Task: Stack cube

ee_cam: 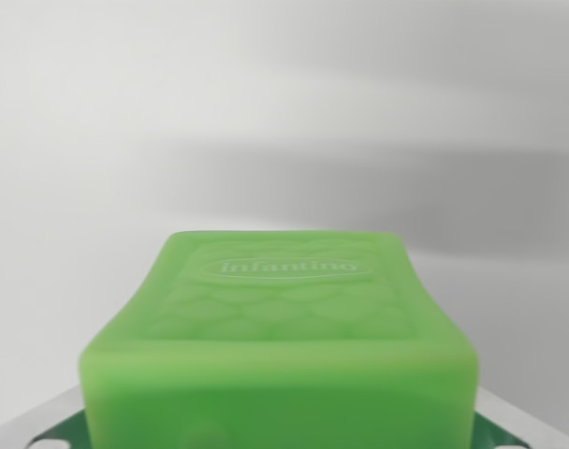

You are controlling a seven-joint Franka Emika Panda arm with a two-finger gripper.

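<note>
A bright green soft cube (280,327) fills the lower middle of the wrist view, very close to the camera. Its top face carries an embossed oval logo and a pebbled pattern, and its near edge is blurred. Under its bottom corners, dark green patches with white dots (55,435) peek out at the wrist view's left and right; I cannot tell what they belong to. Pale grey slanted pieces (22,426) sit beside them at the bottom corners. No gripper fingertips show clearly, so the grip on the cube cannot be judged.
Behind the cube lies a plain white-grey surface (284,112) crossed by soft grey shadow bands. No other objects or edges show.
</note>
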